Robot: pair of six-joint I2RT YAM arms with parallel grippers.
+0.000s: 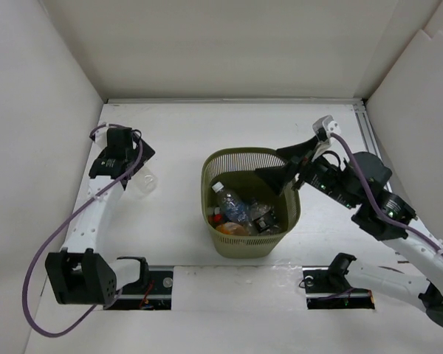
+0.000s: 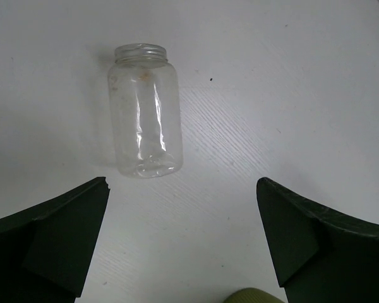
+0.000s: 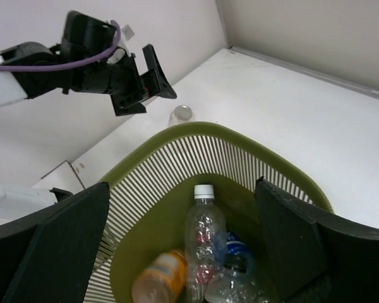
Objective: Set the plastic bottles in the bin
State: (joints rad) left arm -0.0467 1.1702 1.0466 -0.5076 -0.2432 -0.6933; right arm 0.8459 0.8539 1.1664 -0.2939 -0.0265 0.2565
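Olive-green plastic mesh makes up the bin [image 1: 244, 247], which stands in the middle of the white table [image 1: 177, 133], between the two arms. Inside it lies a heap of bottles. One is clear with a white cap [image 3: 204, 233], one has an orange label [image 3: 158, 278], and one shows a patch of blue label [image 3: 237, 246]. From above, a dark label [image 1: 264, 221] also shows on the right side of the heap. None of the print on any label is sharp enough to read.

One clear jar [image 2: 145, 120] is outside the bin, lying on its side on the bare table to the left of it. It has no cap or label, and its threaded mouth points away from the left gripper [image 2: 180, 208]. That gripper hangs just above and near the jar with its dark fingers spread wide and nothing between them. Neither finger touches the jar.

The right gripper [image 1: 284, 166] is over the bin's far right rim, its jaws wide apart and empty, looking down into the heap.

White panels close the table in on the left, far and right sides. A purple cable [image 1: 44, 258] loops along the left arm. Nothing lies between the jar and the bin except open tabletop.
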